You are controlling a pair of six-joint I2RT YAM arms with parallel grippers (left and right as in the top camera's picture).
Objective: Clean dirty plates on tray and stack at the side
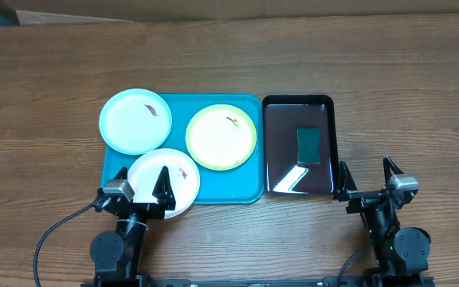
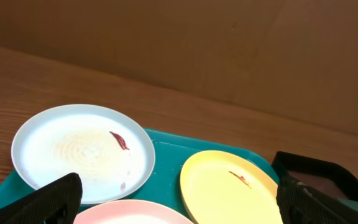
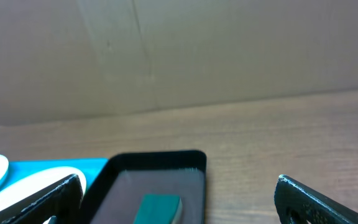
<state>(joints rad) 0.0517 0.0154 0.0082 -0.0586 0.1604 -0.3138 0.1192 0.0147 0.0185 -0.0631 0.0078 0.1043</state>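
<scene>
Reads as a robot lab or test bench. Centres on a plain wood-grain table (image 1: 373,64), closed off on the far side with bare brown cardboard (image 2: 229,43). Has two small black arms mounted at the near edge, the left arm (image 1: 118,247) and the right arm (image 1: 397,247), with a loose cable (image 1: 60,225) trailing beside the left. Shows staged props: plastic plates (image 1: 135,120) on a teal tray (image 1: 229,185) at left, a black tray (image 1: 281,143) with a sponge (image 1: 308,145) just right of it.

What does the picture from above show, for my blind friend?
Three smeared plates, light blue, white and yellow-green-rimmed, sit on a teal tray. A black tray holding a green sponge lies to its right on the wooden table; the left pincer and right pincer are open at the near edge.
</scene>
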